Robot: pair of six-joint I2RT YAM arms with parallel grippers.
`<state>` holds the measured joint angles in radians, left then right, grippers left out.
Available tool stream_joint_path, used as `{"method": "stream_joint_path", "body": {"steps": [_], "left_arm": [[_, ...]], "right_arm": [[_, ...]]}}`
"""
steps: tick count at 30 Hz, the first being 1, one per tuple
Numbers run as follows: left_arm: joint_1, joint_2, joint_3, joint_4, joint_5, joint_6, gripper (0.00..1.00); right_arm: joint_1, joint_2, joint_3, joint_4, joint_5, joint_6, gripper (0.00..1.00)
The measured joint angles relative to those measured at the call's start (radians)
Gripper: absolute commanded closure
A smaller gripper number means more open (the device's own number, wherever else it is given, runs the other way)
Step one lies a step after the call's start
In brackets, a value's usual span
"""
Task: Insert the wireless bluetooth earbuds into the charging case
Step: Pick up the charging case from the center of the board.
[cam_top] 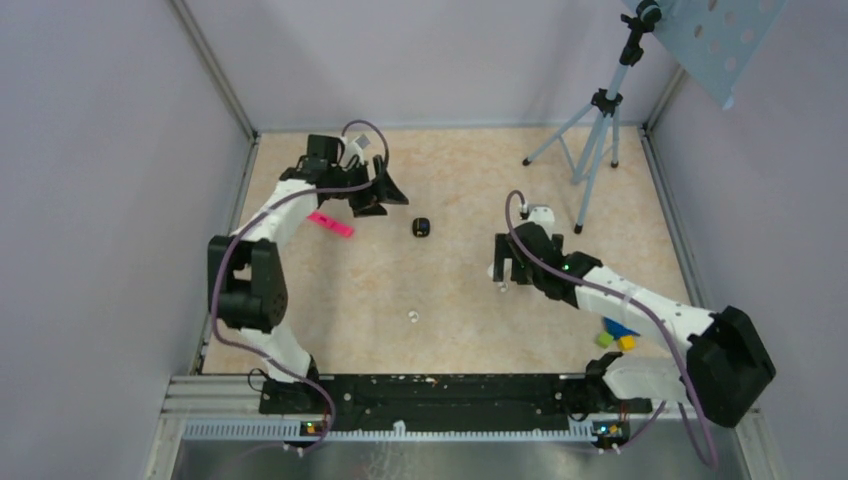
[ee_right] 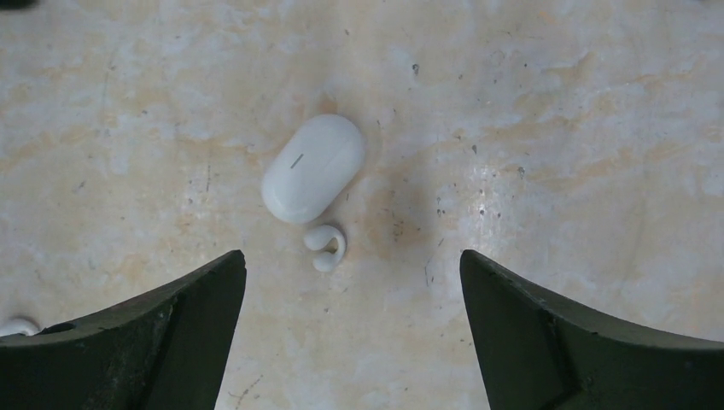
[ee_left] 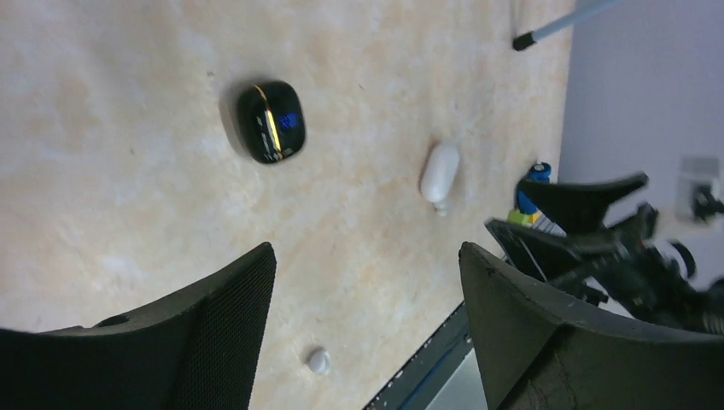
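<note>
My right pincer (ee_right: 352, 256) hangs released above the worktop (ee_right: 555, 128), jaws spread wide and holding nothing. The closed white charging case (ee_right: 312, 168) lies flat ahead of the gap between the jaws, and one hook-shaped white earbud (ee_right: 325, 248) sits just beside the case's nearer end. My left pincer (ee_left: 367, 252) is likewise released and empty toward the far left of the worktop; its view takes in a glossy black gadget (ee_left: 270, 121), the case farther off, and the second earbud (ee_left: 318, 360) lying alone, well apart from the case, so both earbuds are outside it.
</note>
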<state>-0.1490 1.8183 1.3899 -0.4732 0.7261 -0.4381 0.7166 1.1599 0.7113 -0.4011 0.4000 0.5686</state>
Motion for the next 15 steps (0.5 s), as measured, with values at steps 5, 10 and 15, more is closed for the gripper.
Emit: {"method": "stream_joint_path", "body": {"steps": [5,10,15], "left_arm": [[-0.001,-0.309,-0.217,0.068,0.047,-0.022,0.12],[-0.007,-0.446,-0.435,0.126,0.129,-0.074,0.12],[-0.008,-0.468,-0.53,0.104,0.205,-0.074,0.12]], "right_arm": [[-0.055,0.117,0.071,0.005,-0.021,-0.032,0.05],[-0.117,0.224,0.129,0.019,-0.118,-0.137,0.02],[-0.122,0.33,0.182,0.005,-0.251,-0.33,0.01]]}}
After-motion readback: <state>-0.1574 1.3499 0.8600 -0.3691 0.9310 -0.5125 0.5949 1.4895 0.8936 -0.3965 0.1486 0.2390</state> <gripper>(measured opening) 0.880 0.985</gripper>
